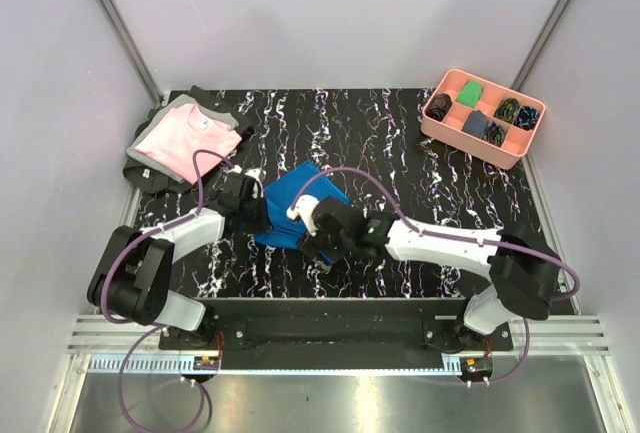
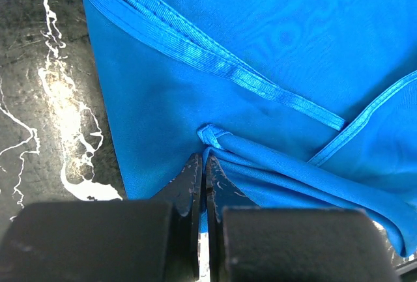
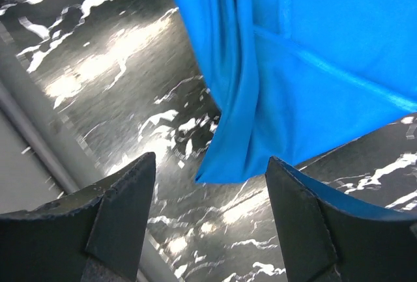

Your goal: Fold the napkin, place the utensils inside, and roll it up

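The left pincer (image 2: 204, 162) was clamped together on a small bunched fold of the napkin (image 2: 260, 54), a smooth, matte blue woven cloth with stitched hems. The cloth lay creased and folded in the middle of the black, white-veined tabletop (image 1: 420, 153). Further right, the right pincer (image 3: 210, 163) stood apart above the cloth's limp, pointed corner, gripping nothing.

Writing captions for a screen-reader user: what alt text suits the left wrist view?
The left gripper is shut on a pinched fold of the blue napkin, which fills most of the frame. Black marbled table shows at left.
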Robot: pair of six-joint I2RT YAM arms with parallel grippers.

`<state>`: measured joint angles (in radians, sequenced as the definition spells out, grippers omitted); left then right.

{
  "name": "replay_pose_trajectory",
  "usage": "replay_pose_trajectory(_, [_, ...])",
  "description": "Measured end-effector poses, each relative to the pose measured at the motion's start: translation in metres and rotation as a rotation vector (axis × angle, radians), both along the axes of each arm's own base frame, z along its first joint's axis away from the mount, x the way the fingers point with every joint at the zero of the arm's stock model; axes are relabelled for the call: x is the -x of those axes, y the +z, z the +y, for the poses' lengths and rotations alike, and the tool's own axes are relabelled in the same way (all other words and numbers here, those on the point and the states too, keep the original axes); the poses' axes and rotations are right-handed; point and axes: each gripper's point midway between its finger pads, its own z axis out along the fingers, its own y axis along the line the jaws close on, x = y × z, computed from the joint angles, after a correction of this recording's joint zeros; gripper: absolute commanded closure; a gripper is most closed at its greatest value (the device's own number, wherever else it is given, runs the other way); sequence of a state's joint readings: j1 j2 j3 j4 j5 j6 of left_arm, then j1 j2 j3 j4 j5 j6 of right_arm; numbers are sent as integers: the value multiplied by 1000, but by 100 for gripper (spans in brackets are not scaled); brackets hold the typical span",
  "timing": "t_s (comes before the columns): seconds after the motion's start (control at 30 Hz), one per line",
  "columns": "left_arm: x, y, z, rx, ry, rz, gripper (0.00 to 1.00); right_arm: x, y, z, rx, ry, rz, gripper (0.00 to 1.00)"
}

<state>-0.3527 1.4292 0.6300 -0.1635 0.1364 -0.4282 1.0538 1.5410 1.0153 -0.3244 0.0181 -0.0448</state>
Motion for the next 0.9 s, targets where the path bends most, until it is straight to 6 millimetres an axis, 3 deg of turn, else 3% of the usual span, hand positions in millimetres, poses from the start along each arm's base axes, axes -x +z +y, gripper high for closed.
replay_pose_trajectory(0.2, [-1,0,-1,15,-1,6,100,-5,-17,11,90,-29,-166,27])
replay_pose_trajectory(0.43, [-1,0,-1,25,4,12,100,-14,-49,-2,218,-63,-237,43])
replay_pose_trajectory(0.67, [-2,0,-1,34,8,16,100,-15,-56,-11,247,-79,-247,67])
replay_pose_trajectory(0.9, [-3,0,0,35,13,19,100,-4,-58,-9,216,-39,-165,73])
